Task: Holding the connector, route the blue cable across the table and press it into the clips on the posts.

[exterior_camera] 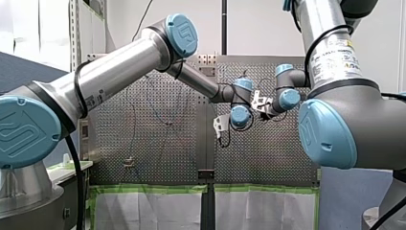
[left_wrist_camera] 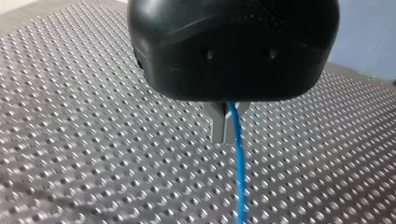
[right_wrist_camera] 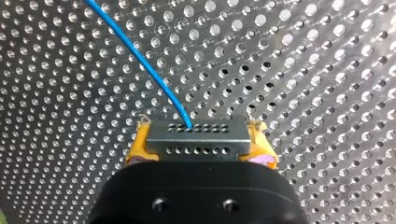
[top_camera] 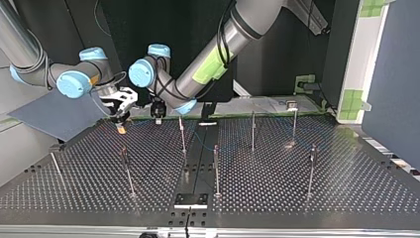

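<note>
Robotics lab, bench test cell.
Perforated metal table (top_camera: 307,193) set with thin steel posts (top_camera: 216,171). Two grey industrial arms (top_camera: 218,49) with blue joint caps reach in from the far side. Green tape (top_camera: 352,101) marks a panel at right, beside a plain blue screen (top_camera: 396,74).

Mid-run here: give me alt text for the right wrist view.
My right end effector, with yellow pads, clamps a grey perforated metal connector block; a thin blue cable runs from it across the perforated metal table.
</note>
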You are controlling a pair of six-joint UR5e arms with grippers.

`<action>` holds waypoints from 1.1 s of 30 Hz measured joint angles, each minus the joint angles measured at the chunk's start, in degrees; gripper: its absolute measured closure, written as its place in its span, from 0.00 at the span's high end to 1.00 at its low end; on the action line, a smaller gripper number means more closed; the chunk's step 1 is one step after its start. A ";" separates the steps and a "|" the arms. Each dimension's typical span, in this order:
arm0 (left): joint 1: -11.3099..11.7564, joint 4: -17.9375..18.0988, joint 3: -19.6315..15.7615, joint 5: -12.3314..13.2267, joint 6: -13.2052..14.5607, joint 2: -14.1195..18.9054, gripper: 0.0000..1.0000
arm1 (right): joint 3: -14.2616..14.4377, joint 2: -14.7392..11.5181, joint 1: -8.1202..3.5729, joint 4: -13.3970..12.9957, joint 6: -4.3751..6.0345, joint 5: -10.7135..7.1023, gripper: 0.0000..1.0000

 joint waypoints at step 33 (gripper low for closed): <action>-3.87 -6.06 0.47 -6.32 -1.02 11.51 0.00 | -3.80 -11.76 -0.39 6.23 3.08 -1.08 0.00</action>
